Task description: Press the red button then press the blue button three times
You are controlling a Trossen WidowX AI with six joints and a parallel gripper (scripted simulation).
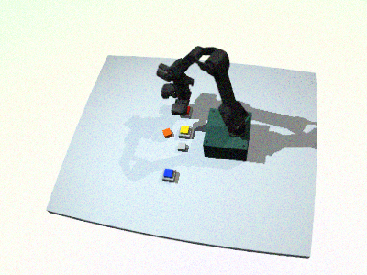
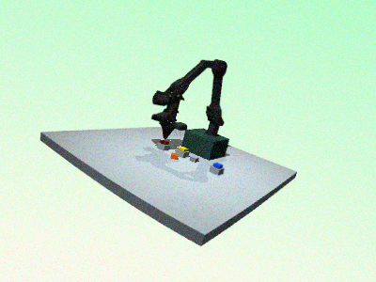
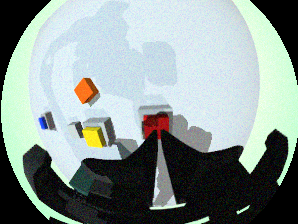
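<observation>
The red button [image 1: 188, 110] [image 2: 164, 142] [image 3: 157, 123] sits at the back of the button group, partly hidden by my fingers in the top view. My gripper [image 1: 180, 108] [image 2: 170, 133] [image 3: 158, 132] is shut and empty, its closed fingertips right over the red button; I cannot tell whether they touch it. The blue button [image 1: 169, 173] [image 2: 217, 166] [image 3: 43, 121] stands alone nearer the front of the table, away from the gripper.
A yellow button [image 1: 184, 130] [image 2: 183, 149] [image 3: 95, 135], an orange block [image 1: 167, 132] [image 2: 175, 155] [image 3: 87, 90] and a small white block [image 1: 183, 147] [image 2: 194, 159] lie between the red and blue buttons. The arm's green base [image 1: 226, 135] [image 2: 205, 143] stands to the right.
</observation>
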